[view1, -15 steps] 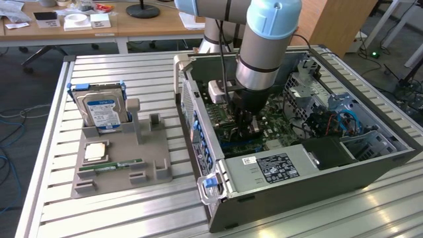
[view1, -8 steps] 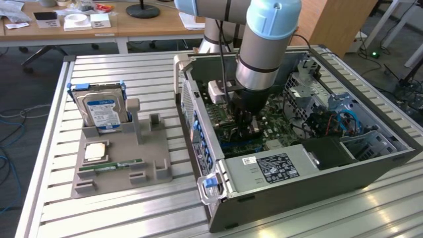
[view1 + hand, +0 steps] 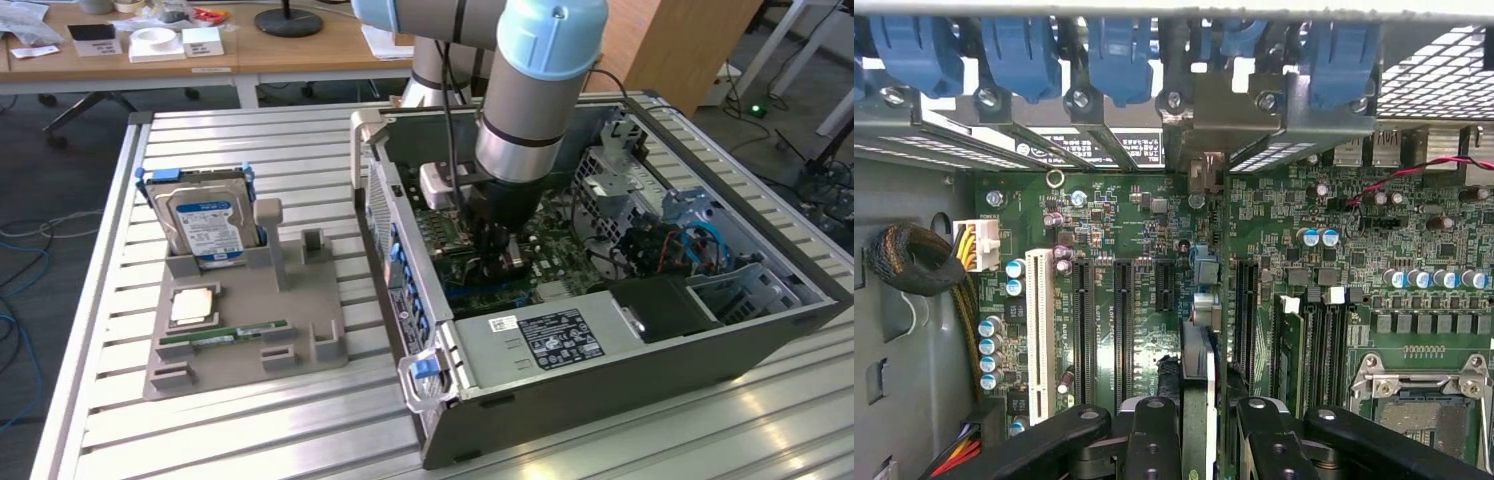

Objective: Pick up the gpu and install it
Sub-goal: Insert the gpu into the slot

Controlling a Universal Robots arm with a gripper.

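Grey holder (image 3: 247,335) sits near the bench's (image 3: 200,440) edge at the exterior view's left: hard drive (image 3: 203,222) upright at its back, memory stick (image 3: 240,333) lying flat at its front. Open computer case (image 3: 641,360) takes the bench's other side. Gripper (image 3: 1197,420) is down inside the case over the motherboard (image 3: 1144,300), fingers (image 3: 1154,440) pinching the gpu (image 3: 1199,300) (edge-on in the wrist view). The card stands upright over the slots (image 3: 1104,320), its bracket end toward the blue clips (image 3: 1024,50) at the case's rear wall.

Jaws clamp the gpu (image 3: 1206,300) edge-on — over motherboard (image 3: 1124,220).
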